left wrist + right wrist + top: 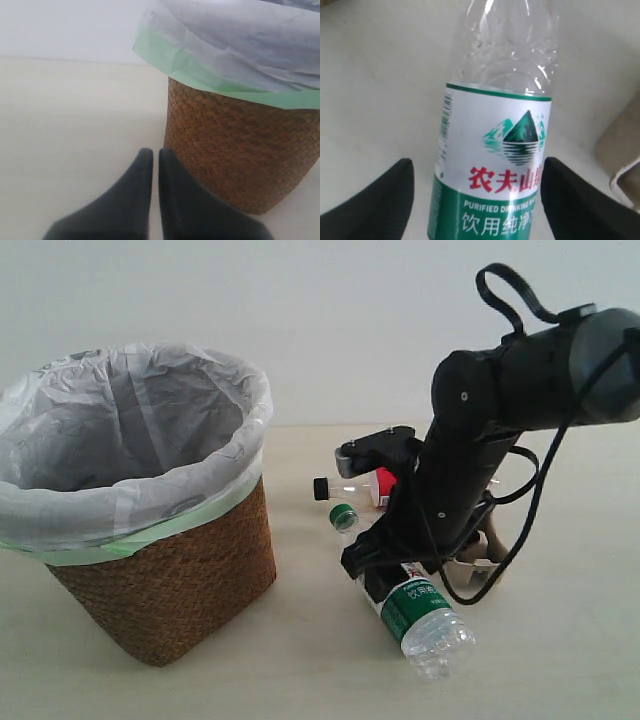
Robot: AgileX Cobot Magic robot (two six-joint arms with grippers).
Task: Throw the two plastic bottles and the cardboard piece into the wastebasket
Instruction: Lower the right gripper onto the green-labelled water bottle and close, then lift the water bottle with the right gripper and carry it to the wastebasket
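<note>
1. Wastebasket (170, 590): left of the exterior frame, upright on the pale table (300, 680). The white bag liner (130, 400) is folded over the rim, with a pale green edge below the fold.
2. Green-capped bottle (415, 608): on its side on the table, lower centre-right. The cap points up-left toward the basket and the base toward the lower right. It lies apart from the wicker wall.
3. Right gripper (476, 200): down over that bottle, jaws apart, one finger on each side of the green-white label. Table shows between one finger and the bottle. Cannot tell whether the other finger touches. Not clamped.
4. Slim bottle (378, 485): lying just behind the green-capped one, black cap pointing left. The red label is partly hidden by the right arm (470, 460).
5. Cardboard piece (492, 538): right of centre, mostly hidden behind the arm and cable. Only beige bits show.
6. Left gripper (155, 170): fingers together with only a thin slit, nothing between them. It is raised well above the table, just beside the wicker wall.
</note>
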